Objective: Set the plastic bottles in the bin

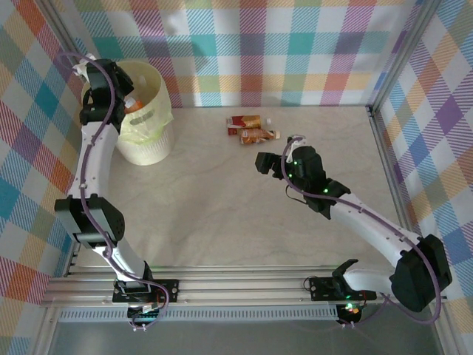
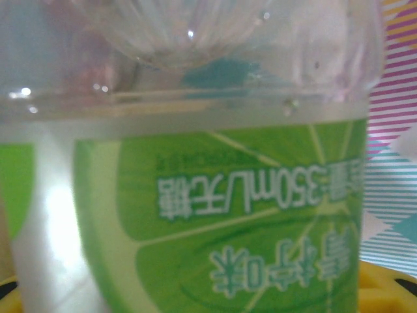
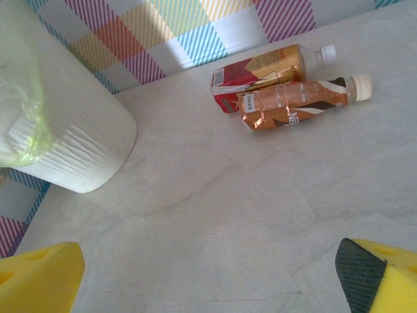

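Right wrist | two bottles point(image 3: 290, 104) flat, caps right (axes parallel) | right claw point(image 3: 208, 280) released | left claw point(image 1: 118, 85) grasping green bottle point(image 2: 215, 215)

The green-labelled bottle point(image 2: 215, 228) reads, upside down, "350mL" beside Chinese characters

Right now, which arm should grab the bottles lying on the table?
The right arm. The right gripper is open and close to the table bottles. The left gripper is over the bin, shut on a green-label bottle, so it's busy.
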